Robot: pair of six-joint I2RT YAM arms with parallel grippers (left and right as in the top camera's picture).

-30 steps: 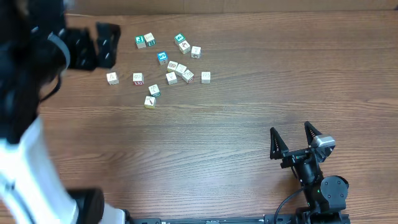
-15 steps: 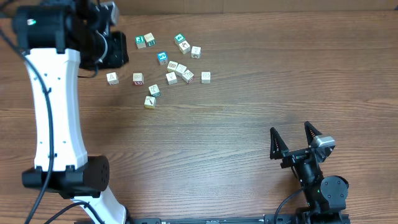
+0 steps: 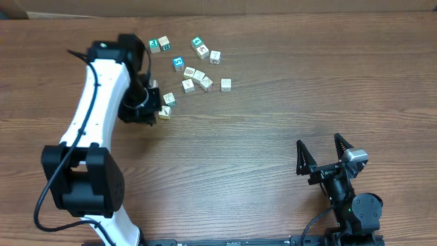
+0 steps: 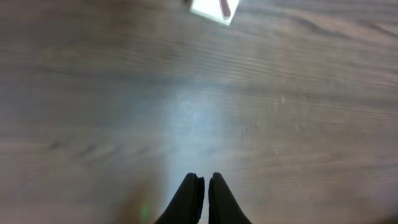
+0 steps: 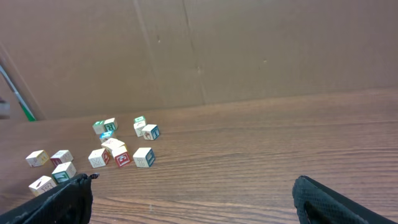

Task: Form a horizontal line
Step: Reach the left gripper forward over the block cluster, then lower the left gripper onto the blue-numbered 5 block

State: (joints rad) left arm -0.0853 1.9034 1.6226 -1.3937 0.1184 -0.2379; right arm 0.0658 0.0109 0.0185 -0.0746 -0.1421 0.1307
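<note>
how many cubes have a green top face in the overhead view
2. One green-topped cube sits at the cluster's upper left, the other at its upper middle. The left arm covers the cluster's left edge, so more may be hidden.

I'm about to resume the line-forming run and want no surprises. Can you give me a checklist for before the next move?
1. Left end effector empty: ok, shut on nothing.
2. Left end effector opened for a pick: not ok.
3. Right end effector away from the cubes: ok, open.
4. Blue "5" cube uncovered: ok.
5. Cubes in a row: not ok, scattered.
6. Anything under the left arm: cannot tell, hidden.
</note>
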